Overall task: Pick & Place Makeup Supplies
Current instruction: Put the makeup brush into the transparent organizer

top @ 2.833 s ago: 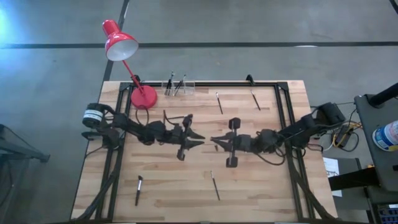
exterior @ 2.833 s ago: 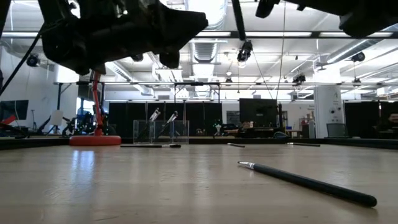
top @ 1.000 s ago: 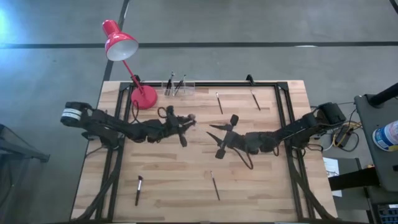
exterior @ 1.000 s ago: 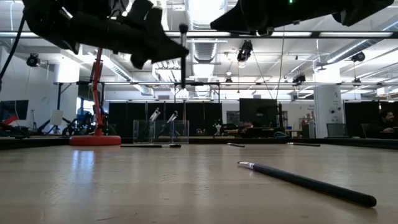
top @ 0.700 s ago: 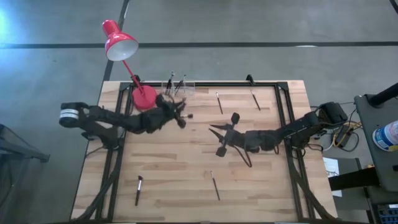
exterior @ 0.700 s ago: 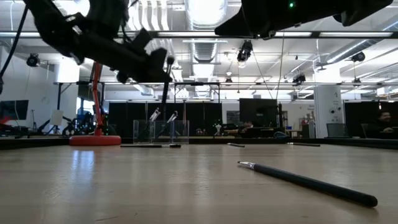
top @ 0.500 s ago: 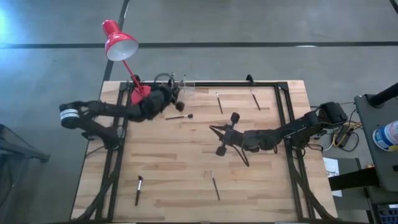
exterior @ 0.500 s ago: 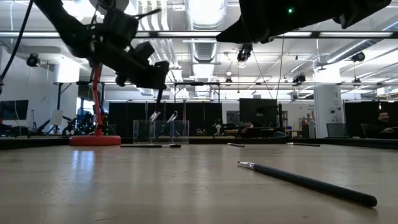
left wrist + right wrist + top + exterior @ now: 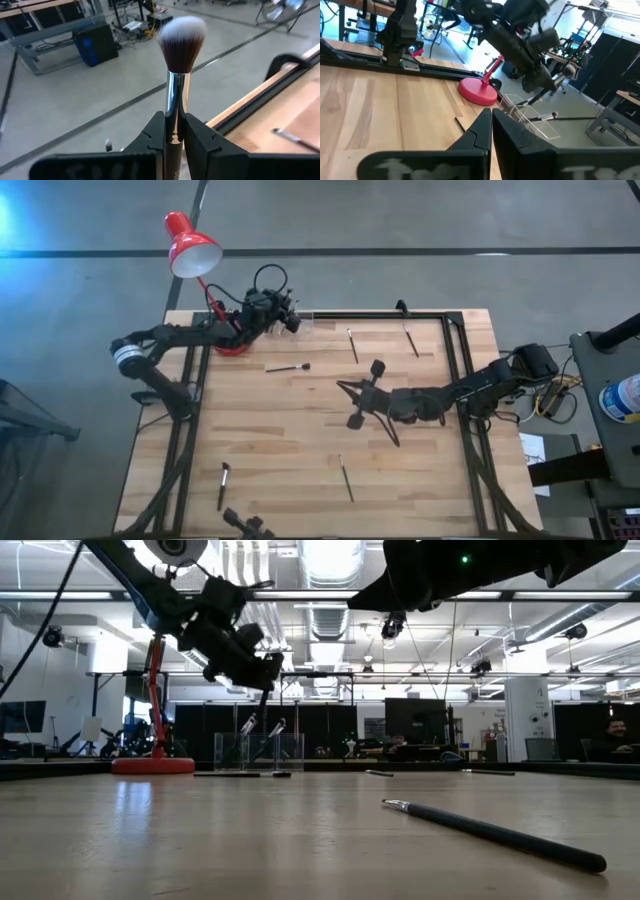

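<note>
My left gripper (image 9: 284, 318) (image 9: 172, 120) hangs above the clear holder (image 9: 290, 321) (image 9: 260, 750) at the table's far edge, shut on a makeup brush with a fluffy pale-tipped head (image 9: 182, 40). The holder stands on the table and has other brushes leaning in it. Several slim brushes lie flat on the wood (image 9: 288, 367), (image 9: 352, 345), (image 9: 410, 338), (image 9: 344, 477), (image 9: 223, 485). My right gripper (image 9: 347, 392) (image 9: 490, 127) is shut and empty above the table's middle. My left gripper pinches the brush between its two fingers (image 9: 156, 132) on the lower part of the silvery ferrule (image 9: 173, 107). The brush is lifted clear. Its head stands beyond the fingertips, and its handle (image 9: 262, 700) slants down toward the holder.
A red desk lamp stands by the holder, base (image 9: 231, 337) on the far left of the table, shade (image 9: 192, 248) beyond the edge. A black frame rail (image 9: 400, 315) runs along the far edge. Bare wood lies between the scattered brushes.
My left gripper has carried the brush from the table's middle toward the far edge and now hangs over the clear holder. The brush has tipped from upright to slanting, handle end toward the holder. My right gripper has stayed near the middle.
</note>
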